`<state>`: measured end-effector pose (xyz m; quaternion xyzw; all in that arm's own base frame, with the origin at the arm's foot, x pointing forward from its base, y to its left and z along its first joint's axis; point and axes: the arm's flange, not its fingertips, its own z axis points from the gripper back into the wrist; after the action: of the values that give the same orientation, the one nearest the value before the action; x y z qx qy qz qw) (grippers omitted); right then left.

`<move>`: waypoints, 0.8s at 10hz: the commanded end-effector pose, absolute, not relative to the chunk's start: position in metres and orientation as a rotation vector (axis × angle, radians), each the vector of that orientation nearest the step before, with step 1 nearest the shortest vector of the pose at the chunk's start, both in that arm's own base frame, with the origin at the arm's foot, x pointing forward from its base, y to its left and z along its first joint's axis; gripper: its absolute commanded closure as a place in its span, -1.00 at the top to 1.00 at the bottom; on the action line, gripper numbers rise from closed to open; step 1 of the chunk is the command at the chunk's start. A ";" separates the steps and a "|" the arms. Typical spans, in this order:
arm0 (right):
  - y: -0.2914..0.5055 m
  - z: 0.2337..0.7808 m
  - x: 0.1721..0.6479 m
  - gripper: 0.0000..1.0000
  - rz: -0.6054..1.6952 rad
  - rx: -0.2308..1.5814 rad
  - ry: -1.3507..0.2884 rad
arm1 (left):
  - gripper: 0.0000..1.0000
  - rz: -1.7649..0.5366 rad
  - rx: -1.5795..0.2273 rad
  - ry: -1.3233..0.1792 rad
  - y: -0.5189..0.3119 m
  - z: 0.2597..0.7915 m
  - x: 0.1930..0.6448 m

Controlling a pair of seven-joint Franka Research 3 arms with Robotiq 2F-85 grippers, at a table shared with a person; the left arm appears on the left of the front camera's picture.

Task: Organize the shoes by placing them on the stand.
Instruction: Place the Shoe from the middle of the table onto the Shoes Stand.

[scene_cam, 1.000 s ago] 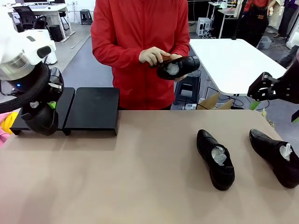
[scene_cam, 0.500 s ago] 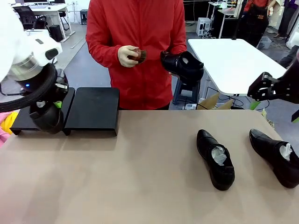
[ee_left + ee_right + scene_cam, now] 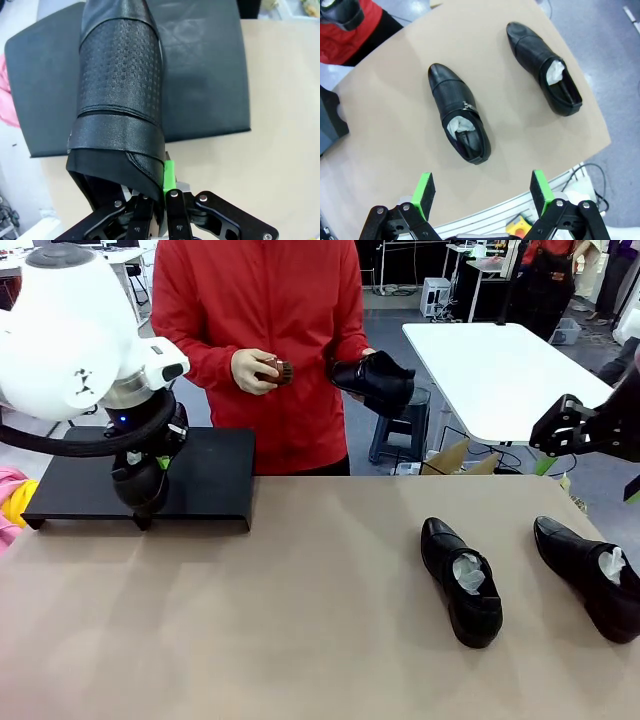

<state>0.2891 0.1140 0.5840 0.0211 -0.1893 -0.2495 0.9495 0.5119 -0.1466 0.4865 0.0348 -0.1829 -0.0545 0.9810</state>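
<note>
The left gripper [image 3: 162,176] is closed on the rim at one end of a black shoe [image 3: 120,90]. This hanging shoe has its long axis along the gripper fingers and points away from the wrist, down toward the stand [image 3: 205,470]. In the left wrist view its far end leaves the top of the picture, and the side facing the camera has a fine pattern of small squares. In the front view it hangs steeply at the front edge of the stand, near the seam between the two panels. Whether it touches the stand, I cannot tell.

The right gripper [image 3: 482,192] is wide open, with nothing between its green pads, above the right part of the bench [image 3: 300,630].

Two shoes lie on the bench below it, well apart from the stand. The middle shoe [image 3: 462,582] and the right shoe [image 3: 590,575] lie almost parallel. Their toes point to the far side and a little to the left, and their paper-filled openings are toward the robot.

The person [image 3: 260,300] holds a fourth shoe [image 3: 375,380] in the air, its long axis roughly across the picture. In the other hand the person holds a small brown brush [image 3: 278,370].
</note>
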 end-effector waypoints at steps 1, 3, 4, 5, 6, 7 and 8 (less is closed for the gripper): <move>0.114 0.586 0.289 1.00 -0.489 0.041 -0.387 | -1.00 -0.063 0.118 -0.437 -0.152 0.491 0.520; 0.114 0.586 0.289 1.00 -0.489 0.041 -0.387 | -1.00 -0.054 0.134 -0.477 -0.155 0.475 0.526; 0.114 0.586 0.289 1.00 -0.489 0.041 -0.387 | -1.00 -0.045 0.126 -0.494 -0.155 0.467 0.531; 0.114 0.586 0.289 1.00 -0.489 0.041 -0.387 | -1.00 -0.039 0.132 -0.517 -0.155 0.460 0.534; 0.114 0.586 0.289 1.00 -0.489 0.041 -0.387 | -1.00 -0.041 0.148 -0.517 -0.155 0.452 0.537; 0.114 0.586 0.289 1.00 -0.489 0.041 -0.387 | -1.00 -0.039 0.165 -0.520 -0.154 0.448 0.540; 0.114 0.586 0.289 1.00 -0.489 0.041 -0.387 | -1.00 -0.035 0.174 -0.522 -0.153 0.445 0.541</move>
<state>0.2891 0.1140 0.5840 0.0211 -0.1893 -0.2495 0.9495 0.5400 -0.1512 0.4441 0.0712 -0.2386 -0.0288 0.9681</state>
